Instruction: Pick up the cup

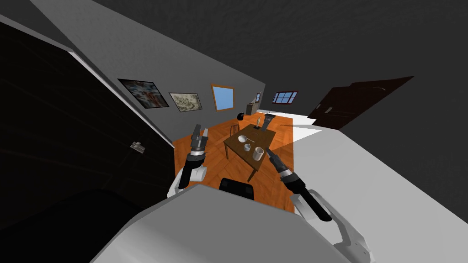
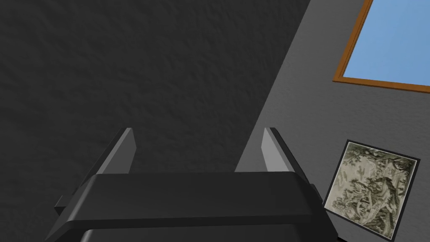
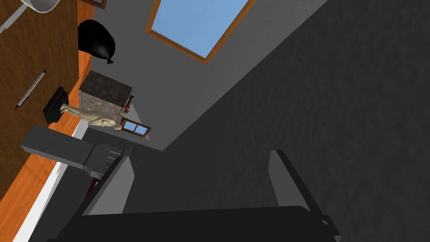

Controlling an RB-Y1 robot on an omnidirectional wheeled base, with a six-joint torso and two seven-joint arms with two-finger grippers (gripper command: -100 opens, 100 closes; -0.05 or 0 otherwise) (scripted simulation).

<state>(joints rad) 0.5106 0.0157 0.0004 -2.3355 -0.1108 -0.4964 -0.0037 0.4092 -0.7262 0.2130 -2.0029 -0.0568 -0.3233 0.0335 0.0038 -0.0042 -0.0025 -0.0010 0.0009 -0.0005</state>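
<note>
Two grippers are hanging in the air over the orange floor [image 1: 217, 160], each with its fingers standing wide and holding nothing. The left gripper [image 1: 200, 131] is sitting raised, well to the left of the desk [image 1: 233, 145] and pointing up along the grey wall; in its wrist view the left fingers [image 2: 124, 151] are standing about a third of the frame apart. The right gripper [image 1: 269, 151] is reaching in at the desk's near right edge, its tip showing just beside the cup [image 1: 258, 154] from the head camera, though I cannot tell whether it is touching. The right fingers [image 3: 119, 185] are spreading just as wide and pointing past the desk's far end.

The cup, a light grey cylinder, is standing upright near the desk's near right corner. A big bowl [image 1: 242, 138] is sitting farther along the desk, and a small bowl [image 1: 247, 147] is sitting between it and the cup. A pale statue [image 1: 258, 121] on a black base is standing at the far end, with a thin rod [image 3: 30, 89] lying on the desk near it. A black bag [image 1: 240, 116] is lying on the floor beyond the desk, by the wall
</note>
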